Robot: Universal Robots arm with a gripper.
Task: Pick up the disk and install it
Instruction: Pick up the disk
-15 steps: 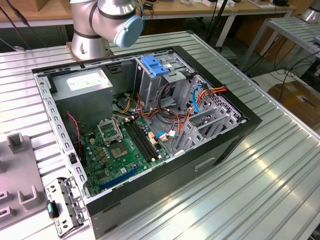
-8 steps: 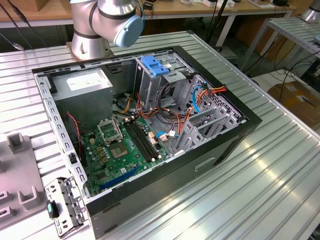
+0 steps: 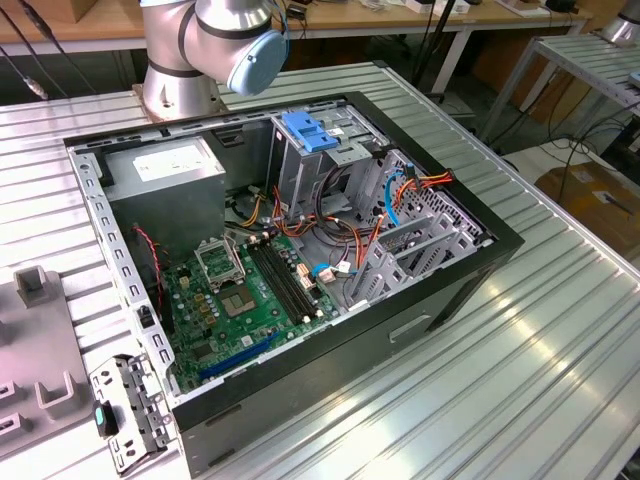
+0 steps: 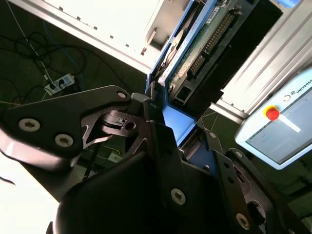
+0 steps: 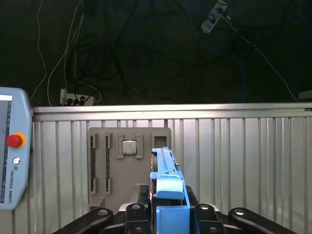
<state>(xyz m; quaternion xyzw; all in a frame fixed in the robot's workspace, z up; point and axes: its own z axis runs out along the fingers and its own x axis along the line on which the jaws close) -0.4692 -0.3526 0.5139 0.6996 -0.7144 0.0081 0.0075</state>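
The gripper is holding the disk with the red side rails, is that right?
Not quite: the rails are blue, not red. The first wrist view shows it: the gripper holds the disk between its jaws.

I see a ribbed aluminium worktop under bright light, a wooden bench behind it, and a second metal table at the exterior view's right. Cables and a power strip lie on the dark floor.

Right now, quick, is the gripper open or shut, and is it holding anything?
Gripper: shut, holding the disk by its blue-railed edge, as seen in both wrist views.
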